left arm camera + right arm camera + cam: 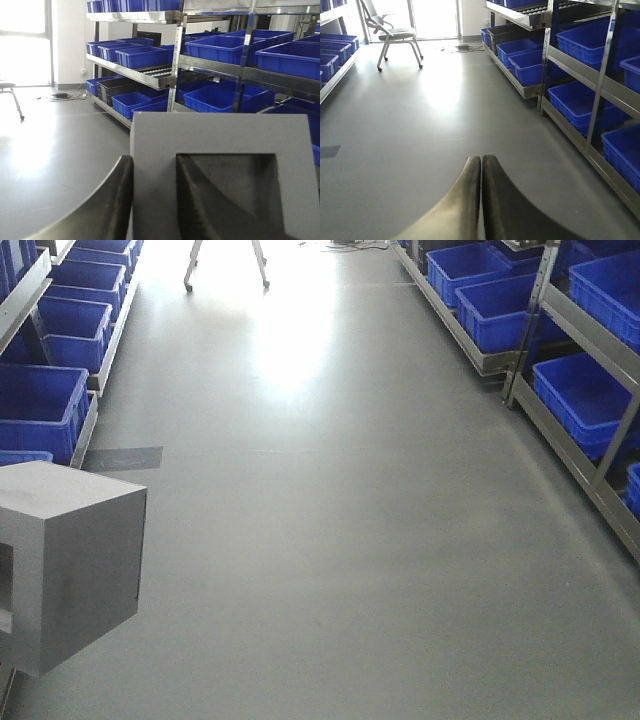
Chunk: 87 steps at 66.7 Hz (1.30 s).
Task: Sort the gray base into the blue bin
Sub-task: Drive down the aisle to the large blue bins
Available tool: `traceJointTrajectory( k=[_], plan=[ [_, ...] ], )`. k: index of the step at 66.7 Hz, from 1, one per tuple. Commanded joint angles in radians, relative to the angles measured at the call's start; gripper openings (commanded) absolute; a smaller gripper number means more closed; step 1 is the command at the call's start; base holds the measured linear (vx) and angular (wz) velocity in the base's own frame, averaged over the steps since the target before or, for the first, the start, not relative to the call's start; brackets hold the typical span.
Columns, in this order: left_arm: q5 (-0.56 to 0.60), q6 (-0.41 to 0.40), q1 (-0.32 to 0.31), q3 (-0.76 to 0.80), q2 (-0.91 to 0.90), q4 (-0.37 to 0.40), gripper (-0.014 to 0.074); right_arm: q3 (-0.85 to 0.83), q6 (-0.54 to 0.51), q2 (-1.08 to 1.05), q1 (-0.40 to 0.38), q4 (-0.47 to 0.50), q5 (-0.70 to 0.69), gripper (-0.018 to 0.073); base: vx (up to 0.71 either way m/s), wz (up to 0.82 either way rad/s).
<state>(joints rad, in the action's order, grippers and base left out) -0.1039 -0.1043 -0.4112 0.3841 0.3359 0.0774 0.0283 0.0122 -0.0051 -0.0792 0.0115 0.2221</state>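
only wrist views show left end effector (152,161) clamped on gray base (220,132), right end effector (481,160) pressed together.

A chair (397,34) stands near steel shelving racks (544,65).

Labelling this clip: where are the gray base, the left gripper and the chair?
gray base (220,132), left wrist view, face above the recess.
left gripper (152,161), left wrist view, midway between its fingertips.
chair (397,34), right wrist view, seat.

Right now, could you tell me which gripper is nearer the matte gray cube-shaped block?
Left. The left gripper clamps the gray block; the right gripper, shut, hangs apart over floor.
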Motion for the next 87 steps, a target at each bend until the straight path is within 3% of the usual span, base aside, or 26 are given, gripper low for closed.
traceJointTrajectory(
  k=[1, 87],
  plan=[
    [0.112, -0.009, -0.003, 0.036, 0.007, 0.011, 0.0002, 0.002, -0.012, 0.018, -0.002, -0.004, -0.072, -0.0005, 0.46, 0.06],
    [0.112, -0.009, -0.003, 0.036, 0.007, 0.011, 0.0002, 0.002, -0.012, 0.018, -0.002, -0.004, -0.072, -0.0005, 0.45, 0.03]
  ],
)
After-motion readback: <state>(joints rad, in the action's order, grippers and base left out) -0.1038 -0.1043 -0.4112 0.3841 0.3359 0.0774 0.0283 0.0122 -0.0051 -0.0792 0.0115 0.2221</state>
